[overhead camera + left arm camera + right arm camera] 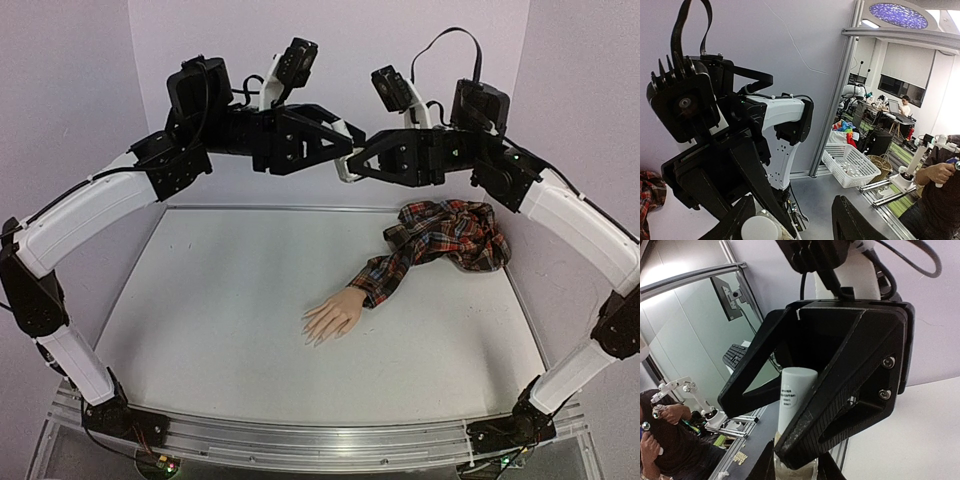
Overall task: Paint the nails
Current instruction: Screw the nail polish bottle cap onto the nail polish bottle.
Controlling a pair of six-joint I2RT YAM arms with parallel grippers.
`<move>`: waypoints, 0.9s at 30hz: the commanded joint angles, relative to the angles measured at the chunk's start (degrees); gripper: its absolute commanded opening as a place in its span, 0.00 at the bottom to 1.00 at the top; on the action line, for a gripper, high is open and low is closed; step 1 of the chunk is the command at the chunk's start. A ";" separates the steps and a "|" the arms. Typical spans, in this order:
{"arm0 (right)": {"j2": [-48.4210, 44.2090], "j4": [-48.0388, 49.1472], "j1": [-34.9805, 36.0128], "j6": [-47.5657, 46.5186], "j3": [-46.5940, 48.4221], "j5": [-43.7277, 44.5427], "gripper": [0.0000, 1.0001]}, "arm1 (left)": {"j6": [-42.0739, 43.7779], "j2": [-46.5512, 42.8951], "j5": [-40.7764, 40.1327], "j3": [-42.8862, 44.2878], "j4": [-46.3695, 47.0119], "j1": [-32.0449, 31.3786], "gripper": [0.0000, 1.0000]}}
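Note:
The mannequin hand (332, 316) lies palm down on the white table, its pale nails (313, 336) pointing to the near left. Its red plaid sleeve (440, 238) runs to the back right. Both grippers meet high above the table's back edge. My right gripper (350, 172) (792, 472) is shut on the clear body of a small bottle, whose white cap (796, 395) (759, 229) stands up from it. My left gripper (347, 138) (794, 200) is open, its fingers (852, 220) straddling the cap; the cap sits close to one finger.
The plaid shirt is bunched in a heap at the table's back right (470, 235). The table (220, 300) has walls at the back and sides. Beyond it, the left wrist view shows a white basket (850, 167) and a person at a bench.

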 commanded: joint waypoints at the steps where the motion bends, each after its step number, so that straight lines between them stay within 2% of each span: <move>1: -4.72 3.99 -0.74 -7.67 1.13 8.68 0.00 | 0.19 -1.76 -5.49 -4.43 -10.71 -0.71 0.61; 4: -5.39 -1.51 -0.69 -12.13 1.05 10.83 0.00 | -0.39 -3.11 -10.20 -5.71 -10.50 -0.21 0.69; 6: -5.76 -4.12 -0.56 -14.72 0.99 12.69 0.00 | -0.90 -3.33 -11.23 -6.02 -10.19 -0.13 0.84; 8: -6.18 -6.15 -0.49 -16.87 0.79 14.40 0.00 | -1.46 -3.42 -12.78 -5.98 -10.21 -0.13 0.93; 14: -7.00 -12.42 0.74 -23.98 1.30 19.74 0.00 | -2.49 -4.09 -22.15 -5.76 -10.90 -0.13 0.91; 20: -8.92 -13.86 1.61 -26.40 -0.44 27.11 0.00 | -4.57 -9.41 -32.67 -12.54 -3.61 -0.12 0.89; 27: -11.96 -14.13 4.95 -29.86 -4.20 42.42 0.00 | -5.90 -13.64 -32.57 -16.69 2.60 -0.29 0.89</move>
